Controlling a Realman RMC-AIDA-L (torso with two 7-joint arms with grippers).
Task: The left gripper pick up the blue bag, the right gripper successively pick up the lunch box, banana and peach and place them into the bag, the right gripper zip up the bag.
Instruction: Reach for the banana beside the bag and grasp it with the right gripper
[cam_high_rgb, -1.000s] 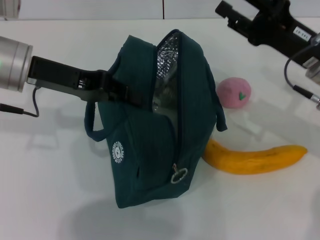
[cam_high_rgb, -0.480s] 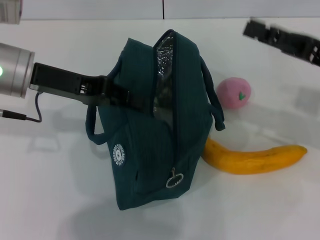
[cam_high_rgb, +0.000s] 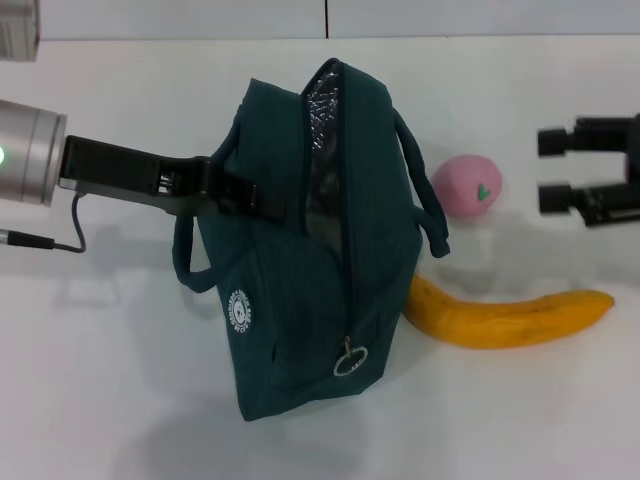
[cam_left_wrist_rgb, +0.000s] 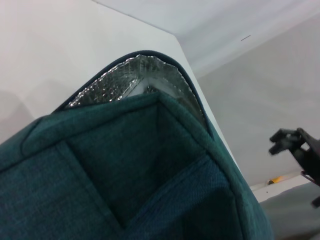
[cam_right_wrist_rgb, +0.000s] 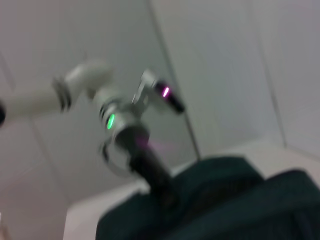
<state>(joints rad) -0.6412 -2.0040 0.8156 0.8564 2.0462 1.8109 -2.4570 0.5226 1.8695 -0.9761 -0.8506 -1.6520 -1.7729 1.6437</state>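
At the middle of the white desk (cam_high_rgb: 90, 400), the dark teal fabric bag with silver foil lining (cam_high_rgb: 300, 290) is held upright, its zipper mostly undone and the round metal zip pull (cam_high_rgb: 348, 360) hanging low on its front. One side of the bag is pinched by the jaws of the left gripper (cam_high_rgb: 235, 195). Just beside the bag lie a yellow banana (cam_high_rgb: 505, 317) and, behind it, a pink peach (cam_high_rgb: 468, 186). Near the peach hovers the right gripper (cam_high_rgb: 556, 170), jaws spread
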